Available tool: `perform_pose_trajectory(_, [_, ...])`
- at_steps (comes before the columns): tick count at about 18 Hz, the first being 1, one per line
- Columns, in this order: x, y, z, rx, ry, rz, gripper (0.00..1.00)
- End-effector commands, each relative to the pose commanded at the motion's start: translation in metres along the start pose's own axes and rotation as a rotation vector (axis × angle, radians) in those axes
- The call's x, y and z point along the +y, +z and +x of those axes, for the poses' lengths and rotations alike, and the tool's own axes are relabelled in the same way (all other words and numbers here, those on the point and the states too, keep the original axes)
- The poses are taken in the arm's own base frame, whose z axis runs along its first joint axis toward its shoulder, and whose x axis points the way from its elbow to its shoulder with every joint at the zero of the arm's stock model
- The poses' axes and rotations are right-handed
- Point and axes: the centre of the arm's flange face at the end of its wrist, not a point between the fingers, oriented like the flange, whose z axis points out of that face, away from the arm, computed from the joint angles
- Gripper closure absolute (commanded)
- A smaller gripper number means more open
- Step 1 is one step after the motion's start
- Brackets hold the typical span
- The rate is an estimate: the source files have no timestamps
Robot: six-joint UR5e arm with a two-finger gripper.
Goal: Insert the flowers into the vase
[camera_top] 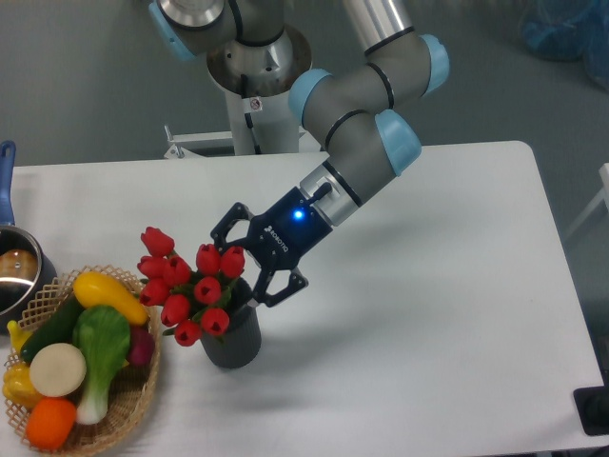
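Red tulip buds crowd the lower left of the view: the flowers [193,285] sit with their stems down in the vase [234,335], the heads leaning out to the left over its rim, toward the wicker basket [122,411]. Only a short dark-grey ribbed stretch of the vase shows below the blooms, standing upright on the white surface [428,314].

Just to the right of the bunch, the gripper [250,255] hangs at a slant on the end of the grey and pale-blue arm [362,143], a blue light glowing on its wrist. Its fingers [282,285] are spread wide, one above the flowers and one beside the mouth of the vase, and they hold nothing; the nearest red heads lie in the gap between them, and whether they touch cannot be made out.

The basket stands near the vase on its left and is full of toy produce: a yellow squash, a green cucumber, a leafy green-and-white vegetable, an orange fruit. At the far left edge, a steel pot [17,271] with a blue handle is partly cut off by the frame.
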Motion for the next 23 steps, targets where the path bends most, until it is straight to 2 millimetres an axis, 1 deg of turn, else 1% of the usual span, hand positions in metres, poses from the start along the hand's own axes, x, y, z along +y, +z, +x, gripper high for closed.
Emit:
perform_pose_trajectory(3, [0.001, -0.007, -0.003, -0.025, 0.000, -0.027, 0.00])
perform_pose_trajectory(7, [0.005, -0.042, -0.015, -0.086, -0.010, -0.015, 0.00])
perform_pose_trajectory(8, [0.007, -0.054, -0.018, -0.107, -0.015, -0.011, 0.00])
perform_pose_trajectory(9, [0.009, -0.058, -0.021, -0.116, -0.015, -0.011, 0.00])
perform_pose_trajectory(11, [0.015, -0.074, -0.030, -0.148, -0.024, -0.016, 0.00])
perform_pose_trajectory(14, [0.021, -0.109, -0.045, -0.218, -0.032, -0.032, 0.00])
perform_pose_trajectory(20, [0.048, -0.163, -0.064, -0.308, -0.015, -0.033, 0.00])
perform_pose_trajectory(23, [0.058, -0.180, -0.070, -0.335, -0.032, -0.032, 0.00])
